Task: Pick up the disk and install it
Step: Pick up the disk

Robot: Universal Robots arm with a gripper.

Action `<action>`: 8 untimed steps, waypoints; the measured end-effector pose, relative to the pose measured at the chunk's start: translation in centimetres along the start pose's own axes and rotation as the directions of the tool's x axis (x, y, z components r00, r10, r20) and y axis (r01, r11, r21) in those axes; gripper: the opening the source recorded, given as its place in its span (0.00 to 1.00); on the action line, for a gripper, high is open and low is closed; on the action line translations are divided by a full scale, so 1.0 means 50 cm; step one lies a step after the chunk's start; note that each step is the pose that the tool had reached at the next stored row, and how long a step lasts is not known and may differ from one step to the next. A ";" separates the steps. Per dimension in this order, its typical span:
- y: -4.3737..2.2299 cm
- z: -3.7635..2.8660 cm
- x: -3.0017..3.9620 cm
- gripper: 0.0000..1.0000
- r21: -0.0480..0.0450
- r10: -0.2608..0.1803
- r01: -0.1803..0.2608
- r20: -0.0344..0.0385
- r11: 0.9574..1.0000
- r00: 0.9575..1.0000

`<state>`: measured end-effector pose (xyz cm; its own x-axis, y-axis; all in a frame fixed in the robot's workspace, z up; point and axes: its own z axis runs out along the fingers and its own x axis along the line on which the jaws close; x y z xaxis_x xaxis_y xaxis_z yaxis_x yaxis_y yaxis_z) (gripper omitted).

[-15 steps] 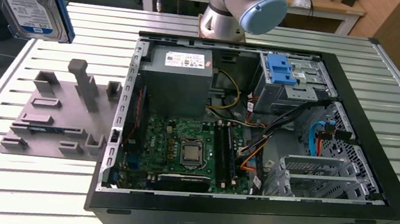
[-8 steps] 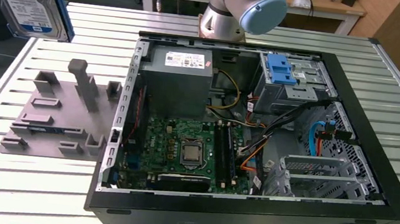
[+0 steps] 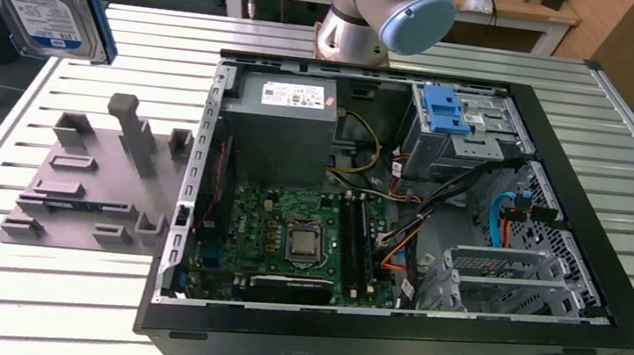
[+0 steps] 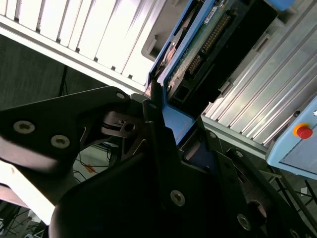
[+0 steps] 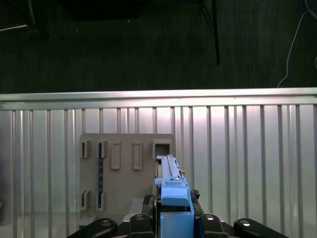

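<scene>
Your jaws grip the disk (image 5: 169, 171) by its blue end handle, held clear above the counter (image 5: 247, 148); grey stand (image 5: 126, 178) lies below the jaws, apart from the disk.

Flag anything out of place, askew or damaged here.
Nothing looks damaged or spilled. The only thing off a seat is the hard drive, held in the air by the gripper over the grey stand, outside the open computer case.
</scene>
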<state>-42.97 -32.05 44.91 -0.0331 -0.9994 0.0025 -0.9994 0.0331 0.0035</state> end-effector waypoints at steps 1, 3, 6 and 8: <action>0.000 -0.001 0.000 0.36 0.000 0.000 0.000 0.000 1.000 1.000; 0.000 -0.003 0.000 0.36 0.000 0.000 0.000 0.000 1.000 1.000; 0.000 -0.007 0.000 0.36 0.000 0.000 0.000 0.000 1.000 1.000; 0.000 -0.009 0.000 0.36 0.000 0.000 0.000 0.000 1.000 1.000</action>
<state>-42.97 -32.05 45.34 -0.0331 -0.9994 0.0026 -0.9994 0.0331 0.0036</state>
